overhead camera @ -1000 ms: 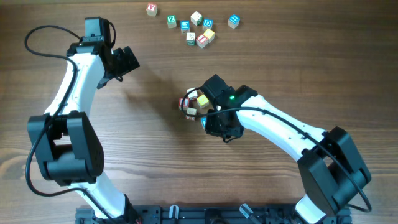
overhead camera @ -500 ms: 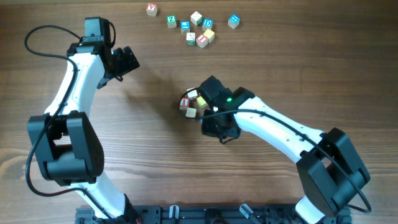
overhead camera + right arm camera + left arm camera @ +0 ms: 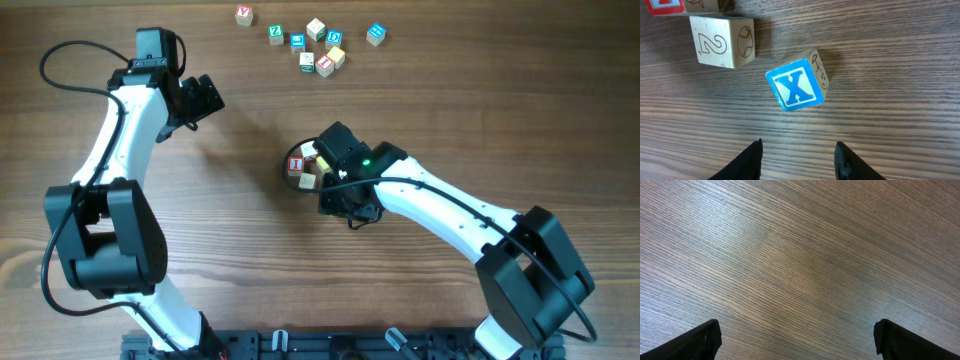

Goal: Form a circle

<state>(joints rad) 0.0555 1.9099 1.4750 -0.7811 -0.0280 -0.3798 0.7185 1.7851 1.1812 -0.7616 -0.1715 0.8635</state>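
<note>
Right claw (image 3: 797, 152): fingers apart, blue X cube (image 3: 796, 90) loose just ahead. Circle (image 3: 304, 166): mid counter (image 3: 250, 250) (arm hides part). You should nudge X squarely toward the 2 cube (image 3: 722, 42). Left claw (image 3: 797, 339): wide apart, idle.

right arm (image 3: 440, 205) covers part of the circle (image 3: 301, 168) mid table (image 3: 250, 265), loose cubes (image 3: 316, 30) near the far edge, left pincer (image 3: 209, 97) well apart.

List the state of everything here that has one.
Left gripper: open, empty.
Right gripper: open, empty.
Blue-faced wooden X cube: lying free on the wooden table, skewed, apart from its neighbour.
Pale wooden cube marked 2: flat, untouched.
Circle of small letter cubes: partly hidden by the right gripper.
</note>
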